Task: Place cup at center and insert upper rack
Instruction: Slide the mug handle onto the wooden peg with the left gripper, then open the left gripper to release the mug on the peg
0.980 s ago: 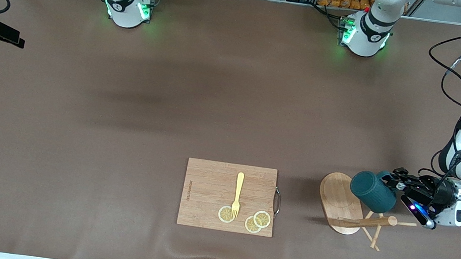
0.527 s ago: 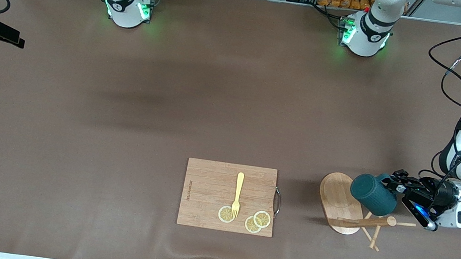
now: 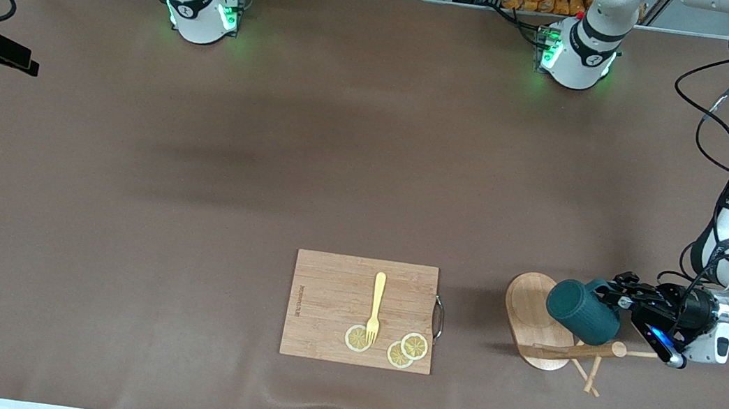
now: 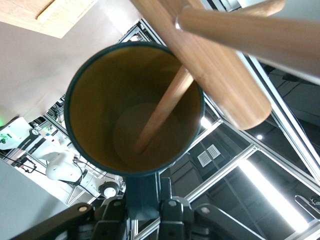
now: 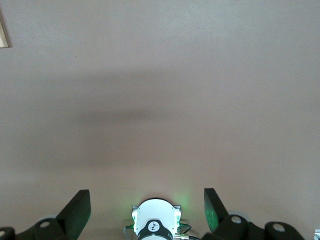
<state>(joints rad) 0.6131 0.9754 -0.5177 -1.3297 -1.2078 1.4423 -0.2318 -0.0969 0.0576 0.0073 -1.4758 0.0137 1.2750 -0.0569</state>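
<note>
The dark teal cup (image 3: 583, 311) hangs tipped on its side over the wooden rack (image 3: 536, 315), near the left arm's end of the table. My left gripper (image 3: 611, 298) is shut on the cup's handle (image 4: 143, 192). In the left wrist view the cup's yellowish inside (image 4: 100, 115) faces the camera, and a thin peg (image 4: 165, 107) reaches into its mouth. The rack's round-topped post (image 4: 220, 70) crosses just beside the rim. My right gripper (image 5: 146, 210) hangs open and empty, high over bare table near its own base.
A rectangular cutting board (image 3: 331, 299) lies nearer the front camera at mid-table, with a yellow fork (image 3: 375, 308) and lemon slices (image 3: 415, 345) on it. Lower pegs (image 3: 592, 375) stick out from the rack toward the front camera.
My left gripper has carried the cup a little toward the rack's post and base, bringing its mouth over a peg. The right arm has not moved.
</note>
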